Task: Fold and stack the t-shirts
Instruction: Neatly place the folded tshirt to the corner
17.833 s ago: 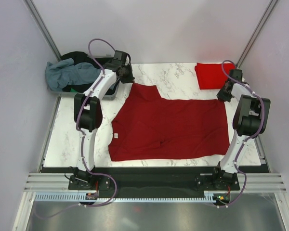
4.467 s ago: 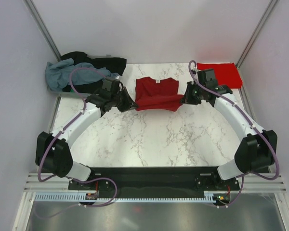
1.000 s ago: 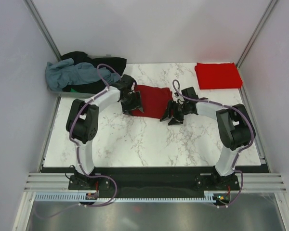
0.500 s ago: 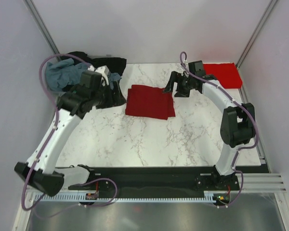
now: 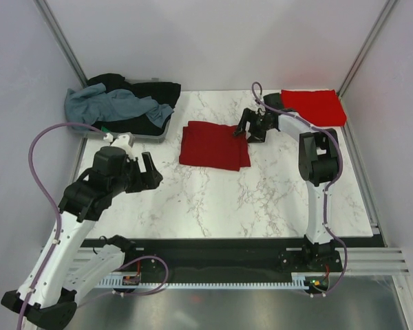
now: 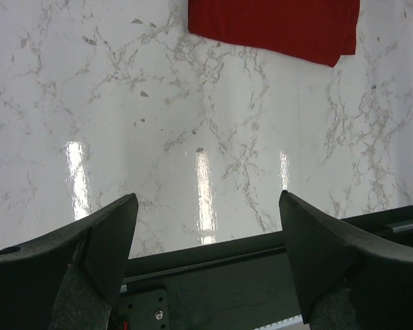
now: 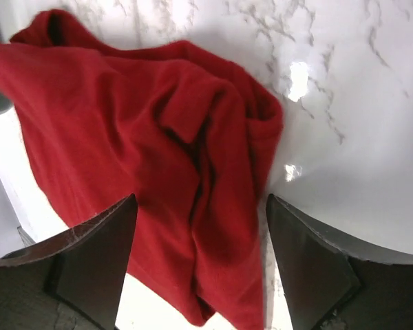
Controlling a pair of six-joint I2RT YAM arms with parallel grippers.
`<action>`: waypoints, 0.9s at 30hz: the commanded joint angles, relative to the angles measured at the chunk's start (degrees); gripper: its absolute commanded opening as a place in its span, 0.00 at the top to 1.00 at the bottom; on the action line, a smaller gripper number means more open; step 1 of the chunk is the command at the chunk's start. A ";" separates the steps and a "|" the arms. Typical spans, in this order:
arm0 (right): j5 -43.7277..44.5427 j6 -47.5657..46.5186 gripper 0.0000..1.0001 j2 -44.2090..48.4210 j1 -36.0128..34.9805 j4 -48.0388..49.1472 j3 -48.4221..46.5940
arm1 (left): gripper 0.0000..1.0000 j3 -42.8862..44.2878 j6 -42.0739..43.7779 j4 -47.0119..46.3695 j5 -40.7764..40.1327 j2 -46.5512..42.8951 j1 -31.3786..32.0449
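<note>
Left fingers [image 6: 110,234]: apart, holding nothing, hanging over bare counter [image 5: 213,199] at the near left, well apart from every shirt.
Bearing from left fingers: the dark red t-shirt [image 5: 213,146] lies ahead and to the right. Only its near edge shows, at the top of the left wrist view.
Dark red t-shirt, position: folded to a rectangle, flat on the counter, middle to far side.
Dark red t-shirt, long axis: runs left to right across the counter, slightly skewed.
Dark red t-shirt, right end: the layers bunch into a rumpled lip rather than a clean edge, as the right wrist view shows.
Right fingers [image 7: 89,247]: apart, clamped on nothing, poised over the far right corner of the dark red t-shirt and straddling the rumpled lip. Whether the tips touch the cloth cannot be told.
Nearer arm: the right, by a wide margin.
Bright red t-shirt [image 5: 310,107]: folded, in the far right corner, apart from the dark red one, beyond and to the right of the right fingers.
Coming move, judged: a right-arm job, either tidying the lip or carrying the dark red t-shirt rightward onto the bright red one.
Unfolded t-shirts [image 5: 117,104]: grey-blue, black and a trace of green, heaped in the grey tray [image 5: 127,136] at the far left.
</note>
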State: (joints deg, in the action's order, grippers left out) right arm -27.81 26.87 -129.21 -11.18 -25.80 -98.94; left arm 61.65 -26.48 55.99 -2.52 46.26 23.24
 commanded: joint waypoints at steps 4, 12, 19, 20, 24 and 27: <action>-3.46 2.48 0.24 -4.47 0.02 7.42 0.40 | 0.09 -3.02 2.04 -2.37 -3.71 -4.77 -0.22; -14.20 7.49 0.73 -5.18 -2.35 24.30 6.39 | 0.06 -6.80 1.69 -5.97 -3.89 -9.16 -0.22; -7.18 -2.86 1.00 4.55 -1.30 11.24 4.37 | 0.00 -11.11 -0.06 -10.10 -6.34 -11.98 -0.22; -3.69 -6.10 1.00 5.80 -1.13 6.69 4.19 | 0.01 -11.81 -0.32 -10.19 -6.79 -12.33 -0.13; 3.89 -13.49 1.00 12.04 -0.25 -1.25 4.72 | 0.01 -12.87 -1.03 -10.72 -8.37 -14.35 -0.22; 11.25 -17.54 1.00 14.94 1.16 -5.74 3.67 | 0.02 -13.48 -1.29 -10.90 -9.25 -16.11 -0.22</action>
State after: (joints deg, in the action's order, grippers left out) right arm -26.35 17.82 -119.55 -11.77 -24.84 -92.79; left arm 48.51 -26.59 48.36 -9.02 31.73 23.22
